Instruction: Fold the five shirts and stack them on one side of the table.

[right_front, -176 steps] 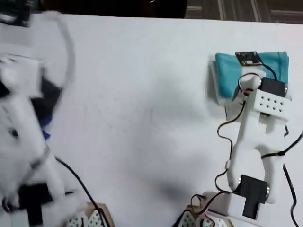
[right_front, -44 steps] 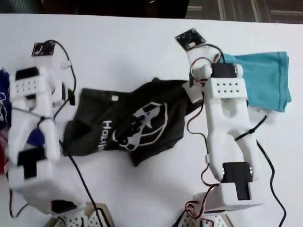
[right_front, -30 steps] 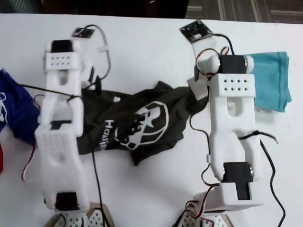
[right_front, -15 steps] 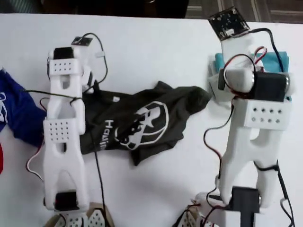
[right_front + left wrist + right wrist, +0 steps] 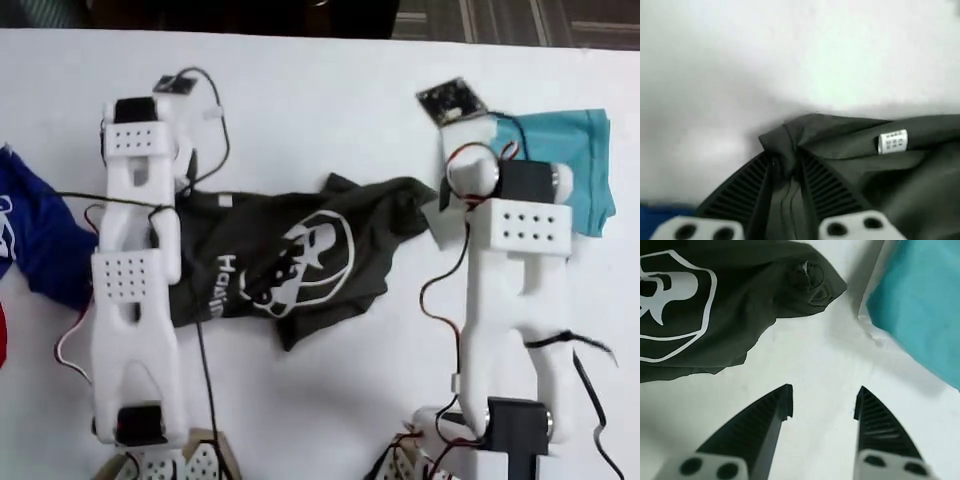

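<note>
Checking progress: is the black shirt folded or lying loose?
Not folded: the black shirt lies crumpled and loose on the table, print showing, one edge pinched in the left tool.

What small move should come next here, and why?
Probably the right end effector should advance to the bunched corner of the black shirt and close: it is open above bare table, while the left end effector pinches the shirt's other end.

Dark floor (image 5: 250,12) beyond far edge of white tabletop (image 5: 320,90).
</note>
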Tool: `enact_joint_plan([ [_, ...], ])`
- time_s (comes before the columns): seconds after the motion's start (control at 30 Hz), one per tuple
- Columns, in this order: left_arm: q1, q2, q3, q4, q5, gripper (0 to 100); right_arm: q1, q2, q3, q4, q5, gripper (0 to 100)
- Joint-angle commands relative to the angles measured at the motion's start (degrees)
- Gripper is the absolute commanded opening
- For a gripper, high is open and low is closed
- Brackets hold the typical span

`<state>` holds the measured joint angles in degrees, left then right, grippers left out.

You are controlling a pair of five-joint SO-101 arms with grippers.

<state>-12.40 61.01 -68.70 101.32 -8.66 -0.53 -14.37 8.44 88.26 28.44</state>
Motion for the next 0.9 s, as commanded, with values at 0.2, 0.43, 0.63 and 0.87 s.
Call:
enact_joint_plan([
  [0.2,-3.8,-25.8,15.5,1.2,-0.6,2,-7.3,-2.1,6.5,-12.2,-15.2,20.9],
  [0.43,-7.6,-43.9,40.3,1.0,-0.7,2,-15.3,-1.5,6.9,-21.5,-20.0,20.9],
  [0.63,-12.6,-53.9,51.9,0.9,-0.9,2,-24.7,7.4,7.4,-20.9,-20.0,25.1],
  [0.87,-17.2,-55.1,60.7,-4.0,-0.9,2,-27.4,21.1,7.3,-17.7,-19.5,31.1],
])
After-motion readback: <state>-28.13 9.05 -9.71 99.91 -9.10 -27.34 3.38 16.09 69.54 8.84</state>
